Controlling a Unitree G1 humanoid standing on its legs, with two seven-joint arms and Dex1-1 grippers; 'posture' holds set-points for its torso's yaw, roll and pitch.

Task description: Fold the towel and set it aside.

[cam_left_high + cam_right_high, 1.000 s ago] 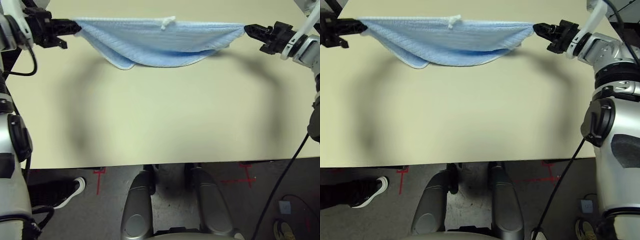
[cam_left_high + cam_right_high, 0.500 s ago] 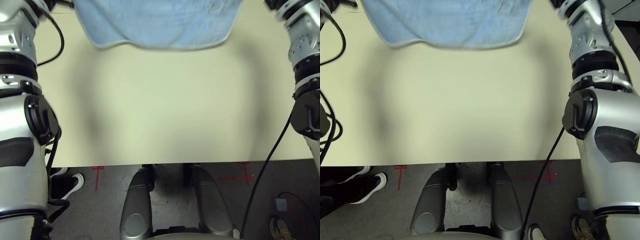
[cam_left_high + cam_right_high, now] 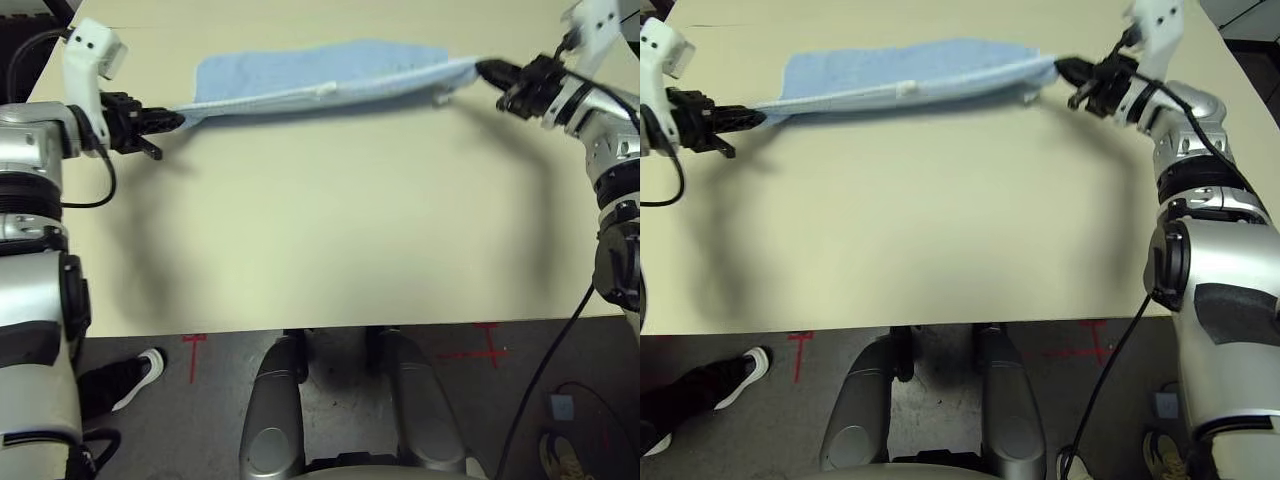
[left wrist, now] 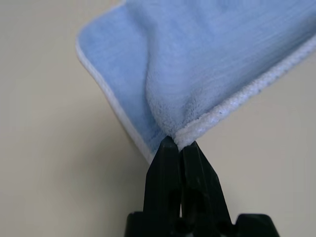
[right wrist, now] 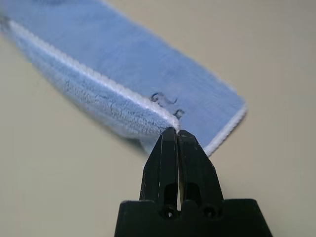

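The left gripper [image 3: 178,121] is clenched on one corner of the towel [image 3: 320,75], its two black fingers [image 4: 170,163] pressed together around the white stitched edge. It reaches in low over the cream table [image 3: 330,230] from the left side. From that pinch the towel runs across the far part of the table as a long, light-blue band, its front edge pulled taut between the two arms and its far portion lying on the tabletop. A small white tag [image 3: 327,90] sits near the middle of the stretched edge. At the other end, the right gripper [image 3: 487,69] is likewise clamped tight on the opposite corner, fingers [image 5: 170,148] closed on the white hem, with a dark mark on the cloth just beside them. A dark shoe with a white sole [image 3: 125,378] stands on the floor below the table's near edge, at the left.
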